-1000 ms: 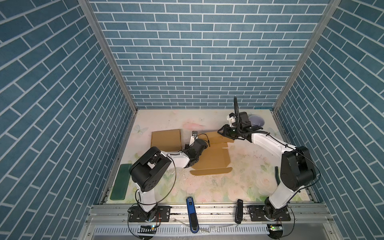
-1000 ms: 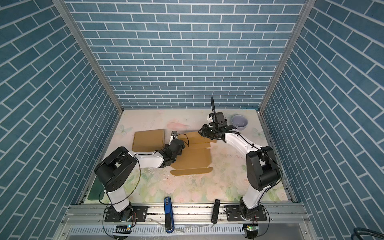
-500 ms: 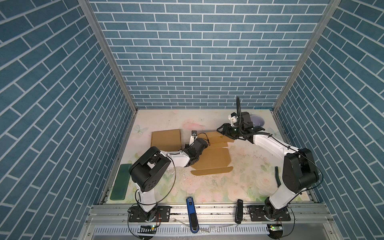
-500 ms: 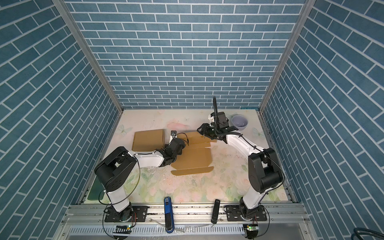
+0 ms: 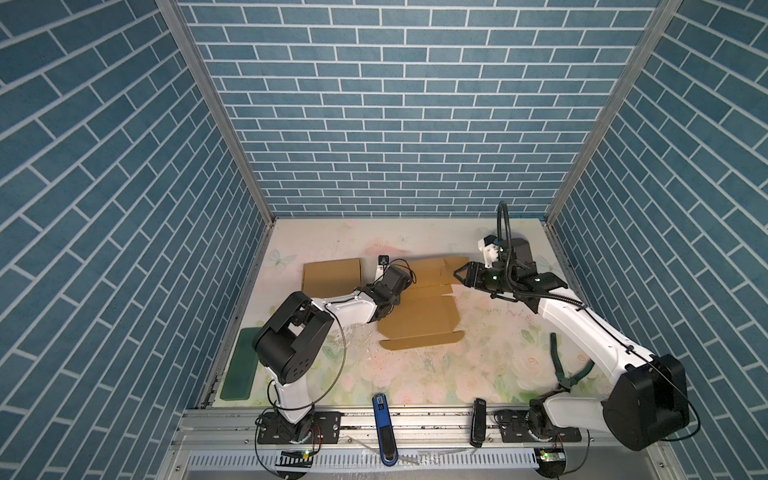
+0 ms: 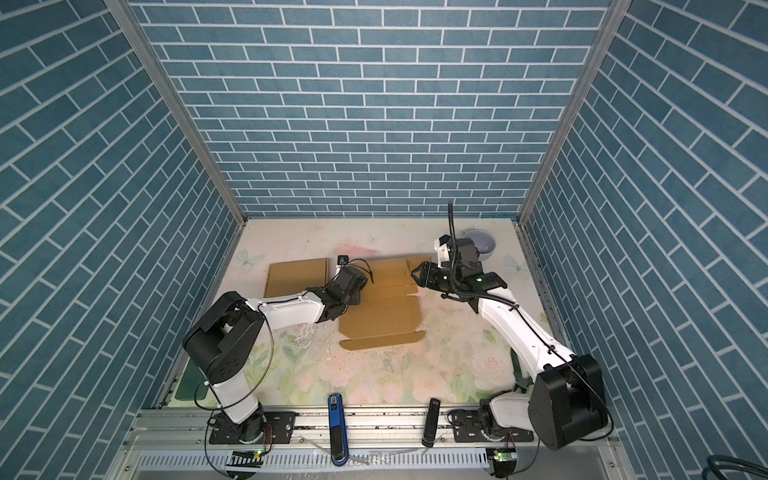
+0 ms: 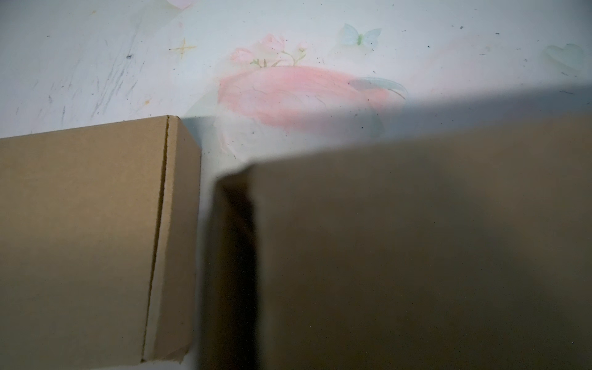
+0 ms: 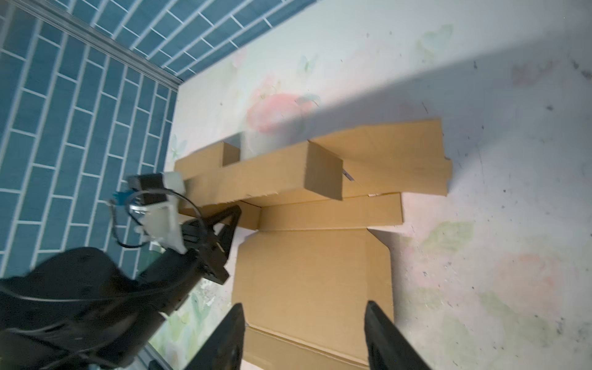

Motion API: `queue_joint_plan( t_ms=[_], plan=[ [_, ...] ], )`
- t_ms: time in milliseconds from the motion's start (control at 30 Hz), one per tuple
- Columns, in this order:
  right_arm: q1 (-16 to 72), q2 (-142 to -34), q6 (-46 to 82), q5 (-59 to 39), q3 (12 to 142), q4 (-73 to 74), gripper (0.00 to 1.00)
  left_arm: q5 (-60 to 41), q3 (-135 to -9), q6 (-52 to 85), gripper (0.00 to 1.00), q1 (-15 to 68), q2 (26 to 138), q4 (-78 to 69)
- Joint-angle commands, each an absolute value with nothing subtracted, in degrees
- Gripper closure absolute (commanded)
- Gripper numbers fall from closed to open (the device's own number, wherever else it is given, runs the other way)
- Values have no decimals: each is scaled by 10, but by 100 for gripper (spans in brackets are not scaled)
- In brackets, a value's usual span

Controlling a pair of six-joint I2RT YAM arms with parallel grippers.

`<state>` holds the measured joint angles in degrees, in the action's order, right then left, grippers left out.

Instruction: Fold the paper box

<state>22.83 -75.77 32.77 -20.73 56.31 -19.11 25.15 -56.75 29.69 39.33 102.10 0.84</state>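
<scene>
- In both top views the paper box (image 5: pixel 419 316) lies half-opened mid-worktop (image 5: pixel 415 395), just beside a closed folded box (image 5: pixel 330 276). The left end effector (image 5: pixel 402 291) is mostly hidden under its own wrist at the card's left edge. The right end effector (image 5: pixel 460 275) hangs released by the far right flap.
- Left wrist: a blurred, shadowed card panel fills the lower right of the view, and the fingers are out of frame.
- Right wrist: the left end effector (image 8: pixel 235 213) is clenched, with its tips at a raised flap; I cannot tell whether it is pinching or pressing. The right fingers (image 8: pixel 381 333) are spread over flat card, their bases cut off.
</scene>
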Motion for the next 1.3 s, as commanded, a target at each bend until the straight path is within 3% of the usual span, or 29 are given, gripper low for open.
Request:
queue_joint_plan(
  t_ms=[0,433,967,1267],
  plan=[
    [230,-780,290,-215,526,-160,43,237,-573,299,100,390,1003,36],
    [230,-933,210,-208,533,-68,35,181,-568,312,100,365,1003,25],
    [222,-1017,225,-244,556,15,33,139,-530,314,100,343,990,-34],
    [222,-1016,203,-268,566,43,36,143,-540,313,100,343,995,-23]
  ],
)
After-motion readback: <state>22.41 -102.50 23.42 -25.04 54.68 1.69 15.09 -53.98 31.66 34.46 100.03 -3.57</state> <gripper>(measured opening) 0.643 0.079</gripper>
